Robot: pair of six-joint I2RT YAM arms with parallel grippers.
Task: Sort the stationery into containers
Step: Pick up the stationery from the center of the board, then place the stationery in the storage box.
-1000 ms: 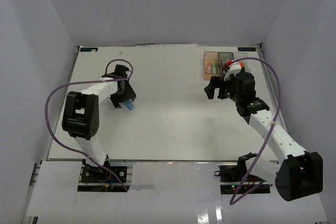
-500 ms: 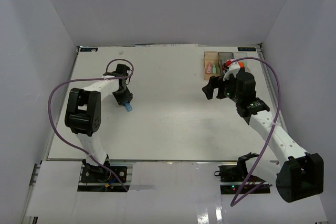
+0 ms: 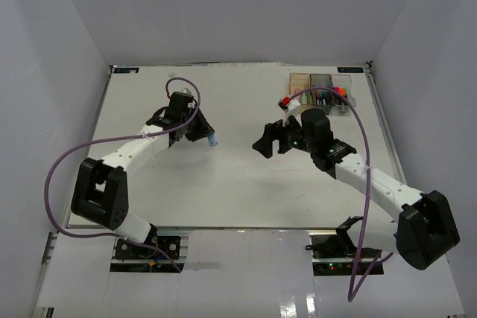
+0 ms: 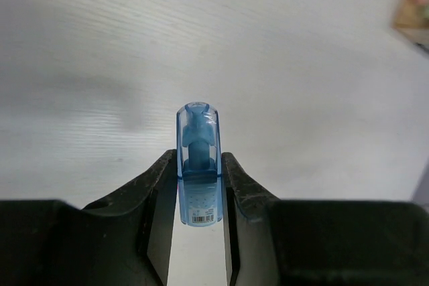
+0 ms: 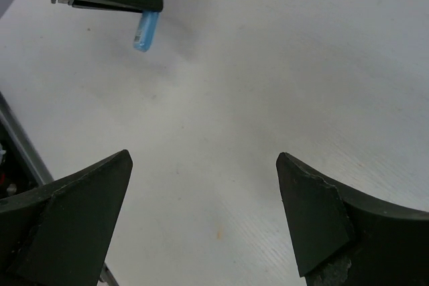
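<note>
White table (image 3: 238, 184) carrying row of three joined see-through bins (image 3: 321, 80), sitting near far right corner: amber one standing leftmost, smoky grey middle, clear rightmost.

The blue stick (image 4: 198, 132) seems partly hidden inside the left gripper (image 4: 199, 164).

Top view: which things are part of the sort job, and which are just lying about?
Job:
- blue stick, held in left gripper
- bins
- pens already in the bins
- right gripper, open and holding nothing

Not job:
- purple cables
- black corner tags
</note>
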